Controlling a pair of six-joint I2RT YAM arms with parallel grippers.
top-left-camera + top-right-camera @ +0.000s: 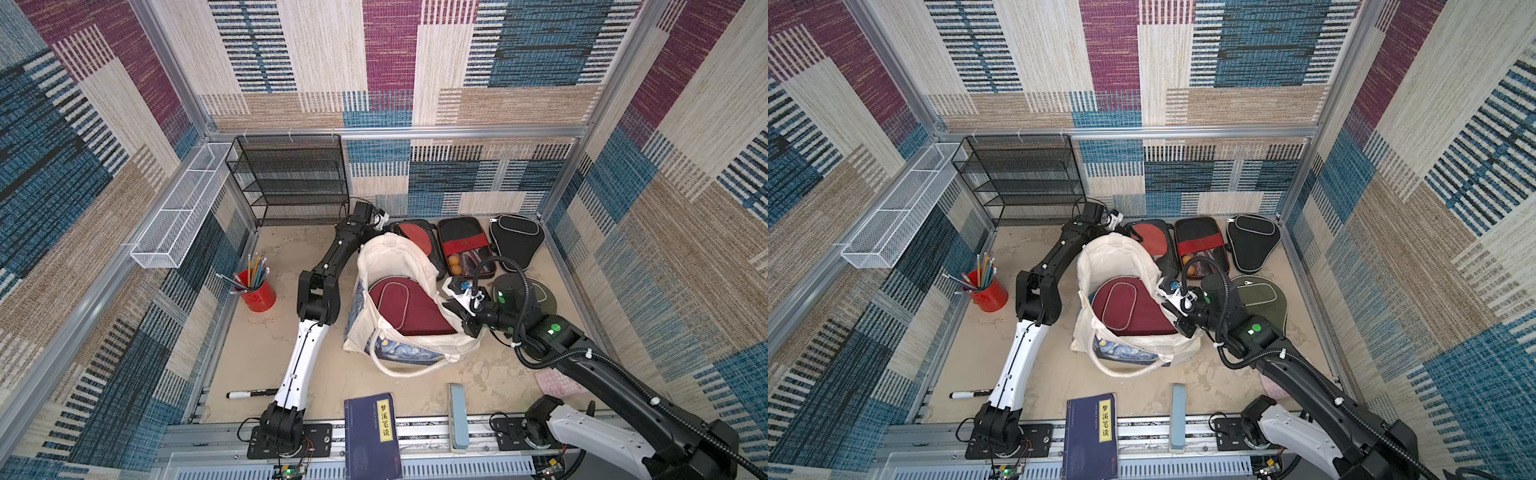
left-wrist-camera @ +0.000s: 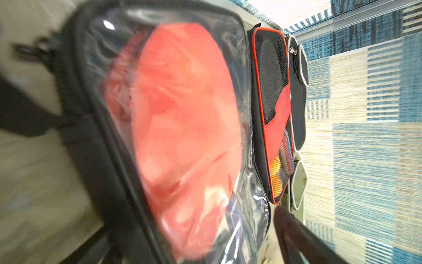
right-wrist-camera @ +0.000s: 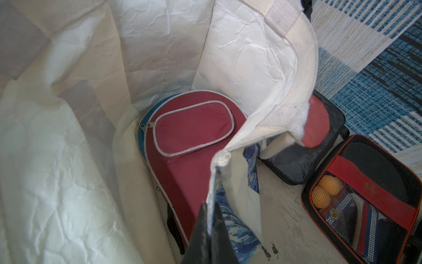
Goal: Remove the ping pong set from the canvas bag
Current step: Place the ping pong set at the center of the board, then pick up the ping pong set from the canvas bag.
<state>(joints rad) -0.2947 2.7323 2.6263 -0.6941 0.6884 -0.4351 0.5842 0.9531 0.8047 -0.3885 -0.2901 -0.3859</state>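
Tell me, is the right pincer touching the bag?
Touching. The right wrist view shows the right pincer clamped on the rim of the canvas bag.

Both top views are bright and sharp; walls [image 1: 83, 166] bend at 10 and 2 o'clock. The left wrist view is blurry, the paddle [image 2: 182, 137] smeared.

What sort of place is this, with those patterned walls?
Probably a robot test booth: aluminium frame holding carpet-like wall panels, a left arm and a right arm bolted to a base rail, a canvas bag staged between them.
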